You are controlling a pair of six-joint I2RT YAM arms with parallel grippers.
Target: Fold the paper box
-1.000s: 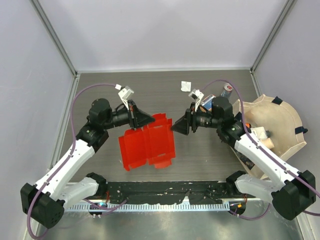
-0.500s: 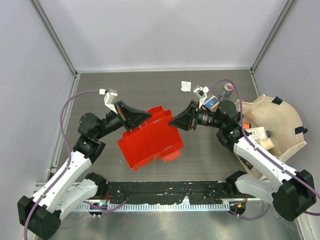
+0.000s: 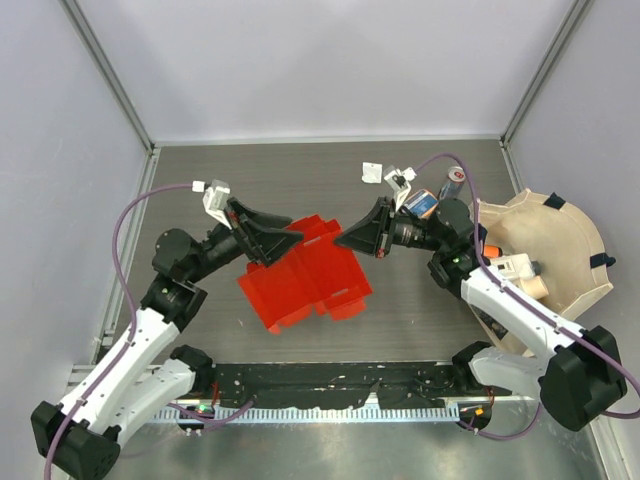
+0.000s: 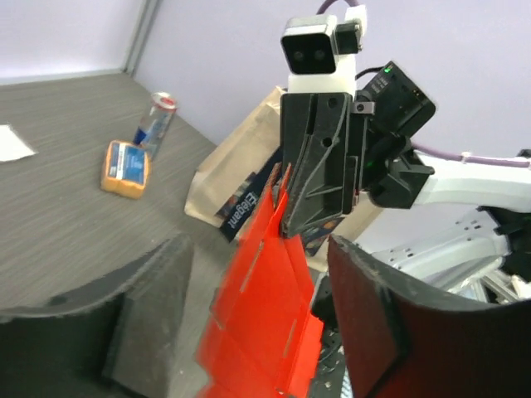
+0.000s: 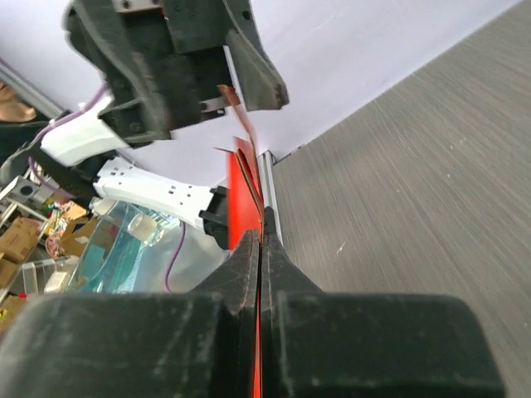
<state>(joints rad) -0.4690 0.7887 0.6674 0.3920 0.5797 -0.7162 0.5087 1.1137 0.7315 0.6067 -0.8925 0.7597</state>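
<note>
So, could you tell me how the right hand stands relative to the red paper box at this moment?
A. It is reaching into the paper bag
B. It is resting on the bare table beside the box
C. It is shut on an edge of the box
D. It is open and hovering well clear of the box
C: in the right wrist view the right hand's fingers are pressed together on a thin edge of the red paper box.
</note>
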